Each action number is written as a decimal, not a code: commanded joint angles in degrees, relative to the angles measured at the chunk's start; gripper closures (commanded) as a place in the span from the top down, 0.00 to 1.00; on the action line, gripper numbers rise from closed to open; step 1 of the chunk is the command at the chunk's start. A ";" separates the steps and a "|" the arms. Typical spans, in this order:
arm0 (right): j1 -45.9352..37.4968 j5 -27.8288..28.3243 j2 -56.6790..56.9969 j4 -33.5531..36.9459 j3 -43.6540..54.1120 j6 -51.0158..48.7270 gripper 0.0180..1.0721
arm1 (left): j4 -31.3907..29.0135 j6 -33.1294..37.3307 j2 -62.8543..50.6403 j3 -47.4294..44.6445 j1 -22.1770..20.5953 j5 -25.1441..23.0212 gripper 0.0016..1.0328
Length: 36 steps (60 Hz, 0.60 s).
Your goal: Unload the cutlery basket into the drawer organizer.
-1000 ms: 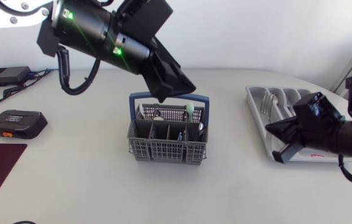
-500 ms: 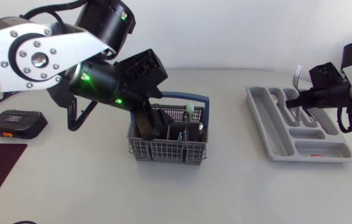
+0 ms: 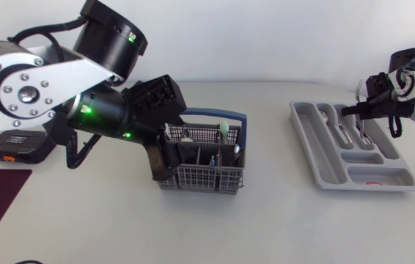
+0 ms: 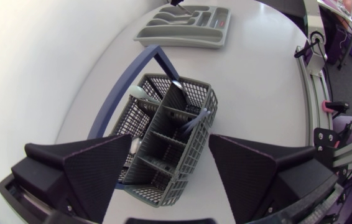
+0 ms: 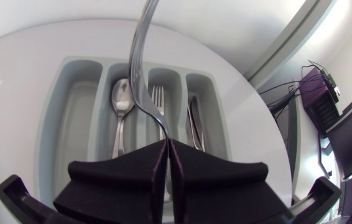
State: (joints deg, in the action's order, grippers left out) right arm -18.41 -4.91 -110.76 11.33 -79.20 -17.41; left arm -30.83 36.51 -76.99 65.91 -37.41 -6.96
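Hovering above the grey drawer organizer [image 5: 50, 130], the right gripper [image 5: 165, 144] is seen with its fingers clenched on a slender steel cutlery piece [image 5: 137, 68], whose far end is cut off from view; a spoon [image 5: 120, 102] and a fork [image 5: 157, 98] are laid in neighbouring slots beneath it. The left gripper [image 4: 170, 148] is held at one end of the cutlery basket [image 3: 202, 178] on the surface, fingers spread wide and grasping nothing. Pinched partway along its length, the piece could swing or slip and be dropped into the wrong slot; the basket could be tipped if its wall is snagged by the spread fingers
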 commanded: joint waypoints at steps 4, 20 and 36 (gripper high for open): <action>0.05 -1.95 -4.03 0.88 -3.51 2.20 0.06 | 1.03 2.07 1.49 -1.84 -0.12 0.19 0.84; 0.31 -3.97 -11.67 1.67 -8.08 3.61 0.06 | 1.91 2.78 1.76 -3.68 -0.03 0.19 0.84; 0.92 -5.11 -18.09 2.11 -11.94 4.05 0.09 | 2.26 2.78 1.76 -4.47 -1.09 0.19 0.84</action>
State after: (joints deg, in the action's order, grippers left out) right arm -18.06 -9.32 -125.34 12.21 -90.21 -15.16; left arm -28.80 37.78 -76.12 62.92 -38.00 -6.96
